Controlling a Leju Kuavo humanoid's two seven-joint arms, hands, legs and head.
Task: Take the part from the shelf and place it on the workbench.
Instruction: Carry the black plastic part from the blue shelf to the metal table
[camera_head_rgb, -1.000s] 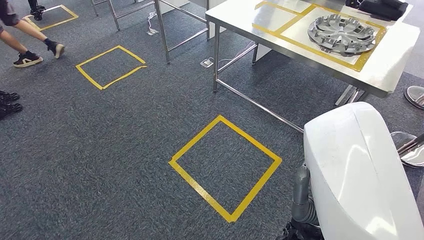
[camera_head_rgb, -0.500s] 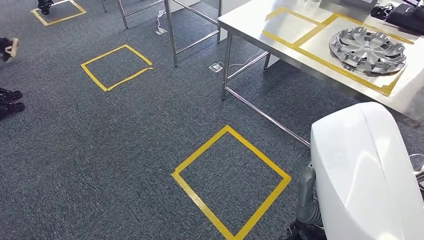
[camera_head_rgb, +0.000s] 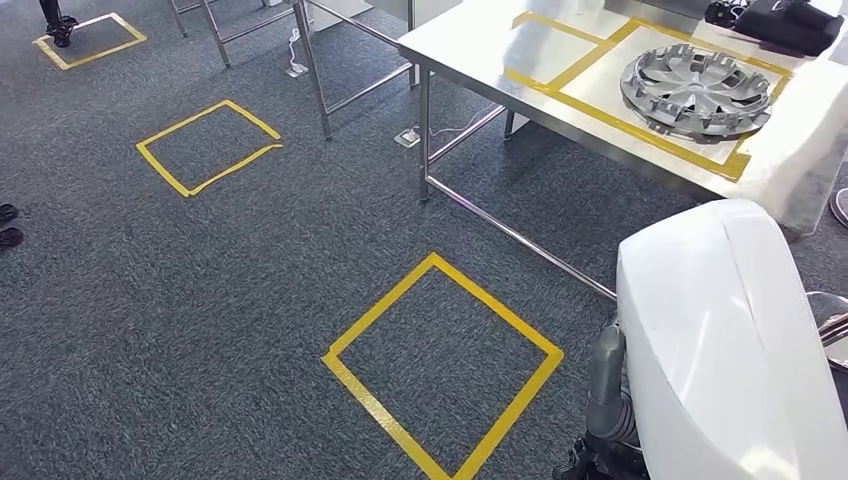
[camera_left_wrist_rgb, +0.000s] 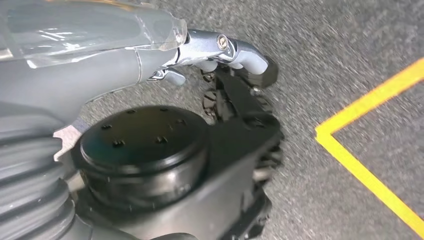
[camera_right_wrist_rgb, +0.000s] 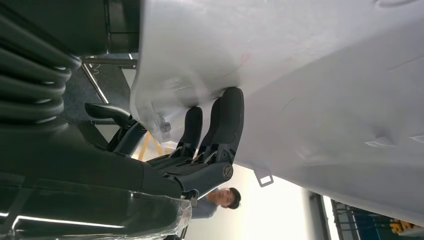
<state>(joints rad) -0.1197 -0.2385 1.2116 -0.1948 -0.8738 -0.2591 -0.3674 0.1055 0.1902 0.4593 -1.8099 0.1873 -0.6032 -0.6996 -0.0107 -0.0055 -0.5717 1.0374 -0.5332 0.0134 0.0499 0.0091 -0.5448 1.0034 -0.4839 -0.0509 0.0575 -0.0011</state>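
Part (camera_head_rgb: 730, 340): large white curved panel, glossy, held low at the robot's right side, near the workbench's edge.
Workbench (camera_head_rgb: 470, 45): steel top, yellow tape outlines.

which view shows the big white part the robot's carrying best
The head view: the white part shows as a whole curved panel, low on the right, near the workbench. The right wrist view shows just a close stretch of its surface, with the right hand gripping its edge. The left wrist view shows the left hand over carpet.
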